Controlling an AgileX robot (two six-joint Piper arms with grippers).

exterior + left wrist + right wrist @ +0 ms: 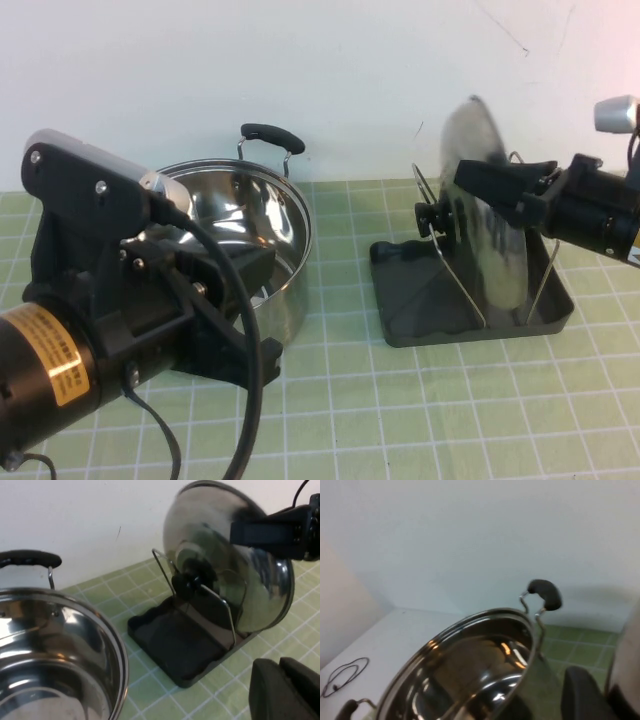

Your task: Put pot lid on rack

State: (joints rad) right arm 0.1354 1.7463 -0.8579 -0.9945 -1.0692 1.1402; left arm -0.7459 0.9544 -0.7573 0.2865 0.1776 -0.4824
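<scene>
The pot lid (492,245) stands on edge in the rack (420,305), leaning between the wire loops, its black knob (432,216) facing the pot. My right gripper (497,183) is opening at the lid's upper rim. The left wrist view shows the lid (220,575), the rack (170,647) and the right gripper (265,532) opening at the rim. In the right wrist view the gripper (605,700) has the lid's edge (627,655) between its fingers. My left gripper (258,355) is shut and empty, high in front of the pot; it also shows in the left wrist view (286,682).
The steel pot (275,235) with black handles stands uncovered left of the rack, close behind my left arm; it also shows in the left wrist view (55,655) and the right wrist view (470,670). A white wall runs behind. Green gridded mat lies in front.
</scene>
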